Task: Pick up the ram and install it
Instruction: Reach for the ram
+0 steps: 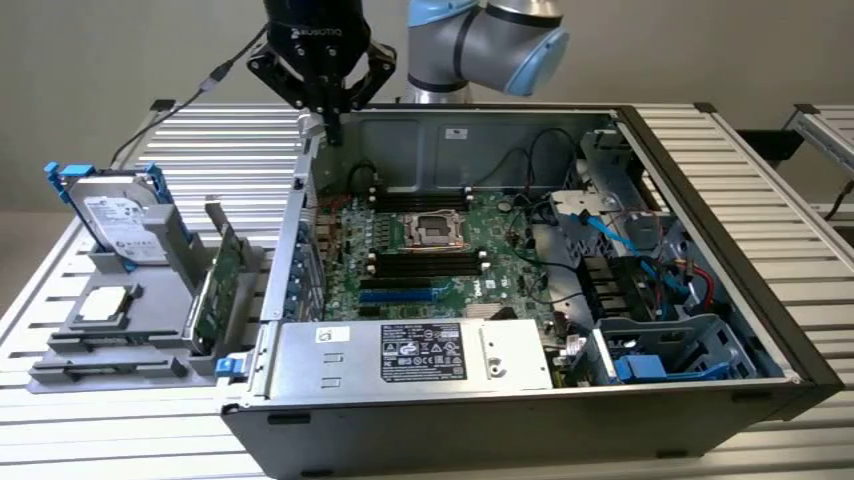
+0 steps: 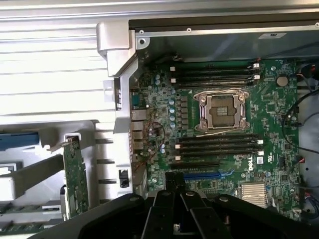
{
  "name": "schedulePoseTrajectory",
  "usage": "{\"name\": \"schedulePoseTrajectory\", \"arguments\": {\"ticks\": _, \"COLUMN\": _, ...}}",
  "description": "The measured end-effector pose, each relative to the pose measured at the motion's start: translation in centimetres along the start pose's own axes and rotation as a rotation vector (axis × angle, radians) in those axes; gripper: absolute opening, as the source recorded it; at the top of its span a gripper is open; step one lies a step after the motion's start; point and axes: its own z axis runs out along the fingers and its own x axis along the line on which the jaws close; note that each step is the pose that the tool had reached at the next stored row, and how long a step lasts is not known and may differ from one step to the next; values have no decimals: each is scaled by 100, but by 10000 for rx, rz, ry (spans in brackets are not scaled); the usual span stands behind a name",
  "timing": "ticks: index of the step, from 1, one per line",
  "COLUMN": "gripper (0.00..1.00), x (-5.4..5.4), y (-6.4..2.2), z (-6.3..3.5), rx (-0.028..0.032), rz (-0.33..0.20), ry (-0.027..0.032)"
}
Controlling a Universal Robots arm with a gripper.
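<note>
- Fingers (image 2: 168, 191) of the gripper (image 1: 324, 120) are pressed together, with nothing between them.
- The gripper hangs above the far corner of the open computer case (image 1: 534, 425), on the exterior view's left side of it, over the case wall.
- The ram (image 2: 30, 209) shows as a thin green strip set on edge in a low slot of the grey holder (image 1: 147, 330) (a second like strip lies just beside it), well apart from the gripper.
- The holder stands on the slatted table (image 1: 747, 150), just beside the case on the exterior view's left. It also carries an upright hard drive (image 1: 120, 220) and a broader green expansion card (image 1: 220, 290) on edge.
- Inside the case the motherboard (image 1: 507, 240) lies flat, with black memory slots (image 1: 424, 263) on either side of the processor socket (image 1: 427, 228).
</note>
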Motion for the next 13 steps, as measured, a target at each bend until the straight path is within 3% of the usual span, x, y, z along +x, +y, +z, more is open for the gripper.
{"name": "schedulePoseTrajectory", "arguments": {"ticks": 13, "gripper": 11, "x": 587, "y": -99, "z": 34, "rx": 1, "rz": 0, "ry": 0}}
